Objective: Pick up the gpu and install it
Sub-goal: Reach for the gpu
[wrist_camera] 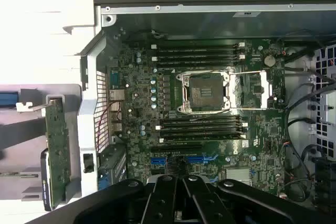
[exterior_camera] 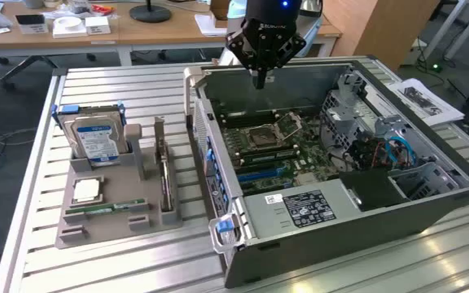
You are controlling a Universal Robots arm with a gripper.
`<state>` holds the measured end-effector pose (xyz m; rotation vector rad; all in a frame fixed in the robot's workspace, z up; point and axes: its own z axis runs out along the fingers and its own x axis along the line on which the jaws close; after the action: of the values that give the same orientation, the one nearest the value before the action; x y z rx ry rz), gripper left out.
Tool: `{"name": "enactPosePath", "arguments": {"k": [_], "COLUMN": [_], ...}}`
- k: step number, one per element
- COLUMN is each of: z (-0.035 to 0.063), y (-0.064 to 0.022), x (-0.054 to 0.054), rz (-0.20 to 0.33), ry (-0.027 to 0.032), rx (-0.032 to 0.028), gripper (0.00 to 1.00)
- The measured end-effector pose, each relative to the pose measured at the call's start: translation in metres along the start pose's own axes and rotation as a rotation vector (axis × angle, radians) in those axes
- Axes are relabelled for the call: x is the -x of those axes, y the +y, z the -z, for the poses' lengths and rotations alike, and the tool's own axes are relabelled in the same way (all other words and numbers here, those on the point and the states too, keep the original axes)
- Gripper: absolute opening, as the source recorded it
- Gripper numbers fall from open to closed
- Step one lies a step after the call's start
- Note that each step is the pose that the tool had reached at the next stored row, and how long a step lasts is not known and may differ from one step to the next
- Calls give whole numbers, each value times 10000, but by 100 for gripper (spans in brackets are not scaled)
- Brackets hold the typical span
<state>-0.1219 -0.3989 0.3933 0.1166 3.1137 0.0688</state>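
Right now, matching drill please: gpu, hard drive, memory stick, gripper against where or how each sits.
1. gpu
2. hard drive
3. memory stick
4. gripper

A. lying flat in the holder
B. above the open case, fingers shut
C. upright in the holder, blue-white label showing
D. on edge in the holder, on the side nearest the case

Pairs: 1-D, 2-C, 3-A, 4-B

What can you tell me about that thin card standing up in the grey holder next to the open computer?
The card is a thin, flat rectangle standing on its long edge in a slot of the grey holder, between the hard drive and the open computer case. Edge-on it looks dark; the wrist view shows a green circuit-board face with small parts and a silvery bracket end. Only the holder touches it; the hand hangs over the case, apart from it.
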Motion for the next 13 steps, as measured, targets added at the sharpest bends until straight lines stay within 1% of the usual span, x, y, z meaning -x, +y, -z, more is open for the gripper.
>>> {"name": "enactPosePath", "arguments": {"k": [13], "z": [-1], "y": [-1], "x": [-13], "rz": [-1], "ry": [-1], "rx": [2], "gripper": [11]}}
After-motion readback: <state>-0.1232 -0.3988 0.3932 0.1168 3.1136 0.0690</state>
